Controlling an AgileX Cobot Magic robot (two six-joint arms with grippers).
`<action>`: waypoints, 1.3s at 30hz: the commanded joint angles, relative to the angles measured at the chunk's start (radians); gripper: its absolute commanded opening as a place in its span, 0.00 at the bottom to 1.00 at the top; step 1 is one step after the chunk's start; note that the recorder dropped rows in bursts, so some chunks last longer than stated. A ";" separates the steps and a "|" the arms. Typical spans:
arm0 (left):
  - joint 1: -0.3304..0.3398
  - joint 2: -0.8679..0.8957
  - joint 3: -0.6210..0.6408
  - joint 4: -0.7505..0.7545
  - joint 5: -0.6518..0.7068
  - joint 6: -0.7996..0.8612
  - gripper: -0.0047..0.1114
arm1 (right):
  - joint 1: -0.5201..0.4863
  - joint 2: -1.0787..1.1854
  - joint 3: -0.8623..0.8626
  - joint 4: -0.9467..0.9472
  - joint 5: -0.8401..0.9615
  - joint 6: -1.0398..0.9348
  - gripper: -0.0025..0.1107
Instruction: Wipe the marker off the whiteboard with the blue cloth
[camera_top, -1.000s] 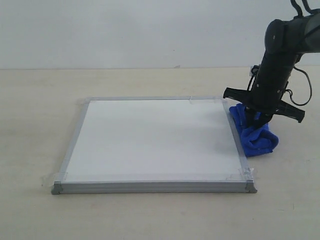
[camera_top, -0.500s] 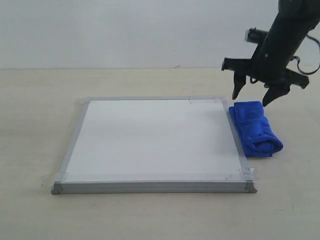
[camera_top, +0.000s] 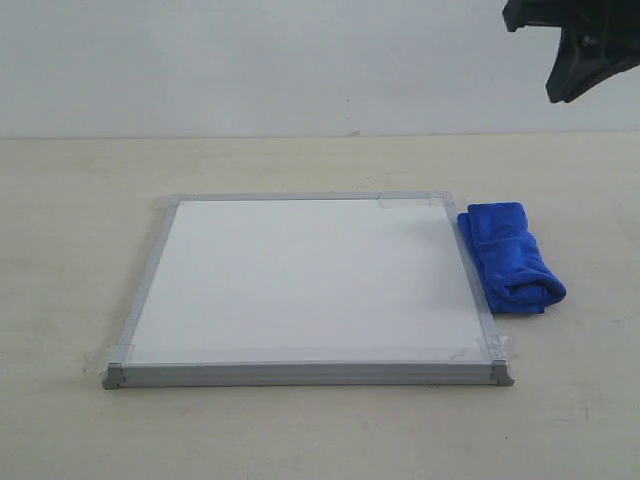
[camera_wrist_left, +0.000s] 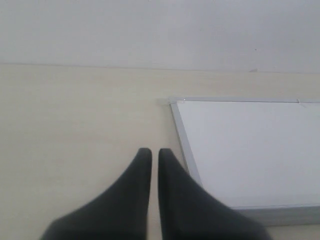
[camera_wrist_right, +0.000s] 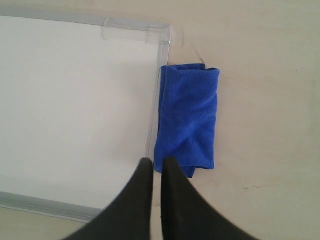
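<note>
The whiteboard (camera_top: 300, 275) lies flat on the table, and its white face shows no red marker line in any view. The blue cloth (camera_top: 510, 258) lies folded on the table, touching the board's right frame near the far corner. My right gripper (camera_wrist_right: 157, 161) hangs high above the cloth (camera_wrist_right: 187, 120) and the board's edge (camera_wrist_right: 154, 115), shut with nothing between its fingers. In the exterior view only a dark part of the right arm (camera_top: 585, 40) shows at the top right. My left gripper (camera_wrist_left: 151, 151) is shut and empty over bare table beside the board (camera_wrist_left: 250, 150).
Clear tape (camera_top: 488, 347) holds the board's corners to the pale wooden table (camera_top: 80, 200). A plain white wall (camera_top: 250, 60) stands behind the table.
My right gripper let go of the blue cloth, rose up and away to the upper right, and its fingers came together. The cloth stays folded beside the board.
</note>
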 joint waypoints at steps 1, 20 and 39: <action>0.003 -0.003 0.003 0.001 -0.007 0.002 0.08 | 0.004 -0.114 0.071 -0.013 -0.026 -0.021 0.02; 0.003 -0.003 0.003 0.001 -0.007 0.002 0.08 | 0.004 -0.795 0.827 0.007 -0.525 -0.023 0.02; 0.003 -0.003 0.003 0.001 -0.007 0.002 0.08 | 0.001 -0.985 0.860 0.010 -0.508 -0.021 0.02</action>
